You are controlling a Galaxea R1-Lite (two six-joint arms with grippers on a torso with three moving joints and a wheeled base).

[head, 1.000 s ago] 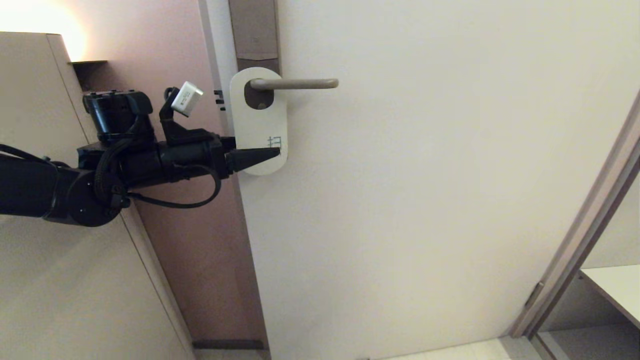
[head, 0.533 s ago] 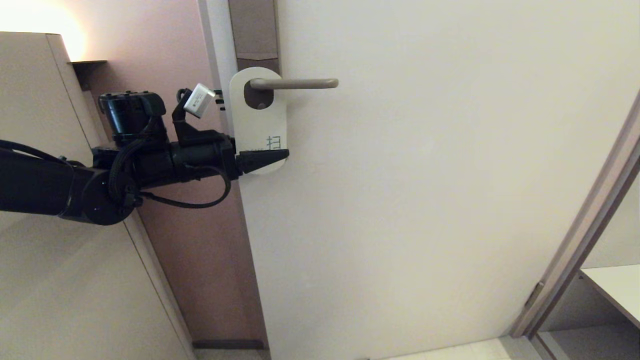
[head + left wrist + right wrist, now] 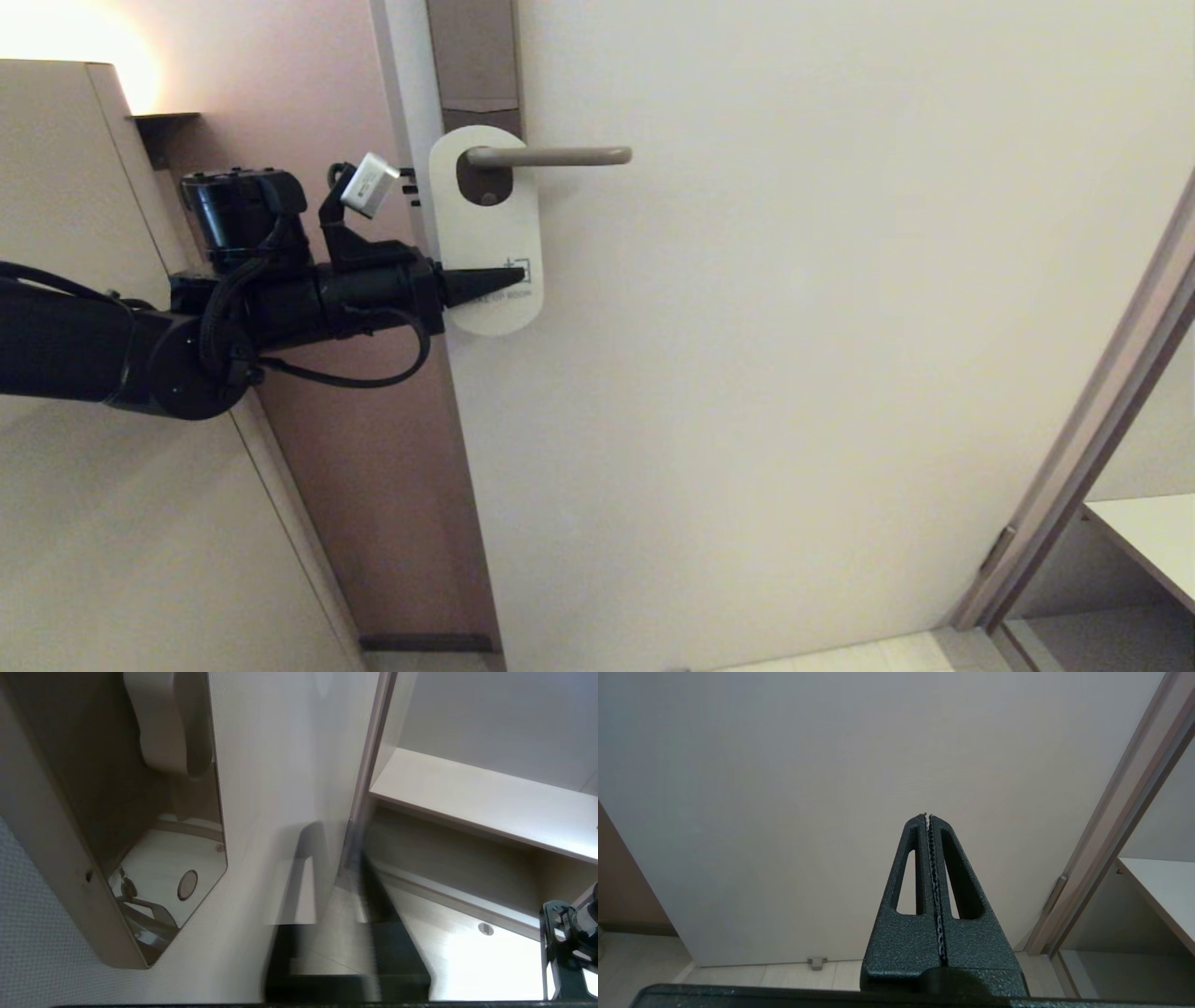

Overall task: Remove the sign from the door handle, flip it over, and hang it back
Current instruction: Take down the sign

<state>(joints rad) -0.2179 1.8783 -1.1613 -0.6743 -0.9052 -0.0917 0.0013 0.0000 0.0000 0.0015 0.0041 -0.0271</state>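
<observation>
White sign on door handle; left gripper still at its lower half since half-second ago, fingers' state unclear to me. Grasp pending. Right gripper pressed together, parked.

Matte black robot arm with tapered gripper fingers

The left arm is black throughout, thick and rounded at its joint, with a looping black cable beneath it and a small white block mounted on top. The left gripper narrows to a point. The right gripper is textured black, each finger slotted, with toothed inner edges.
</observation>
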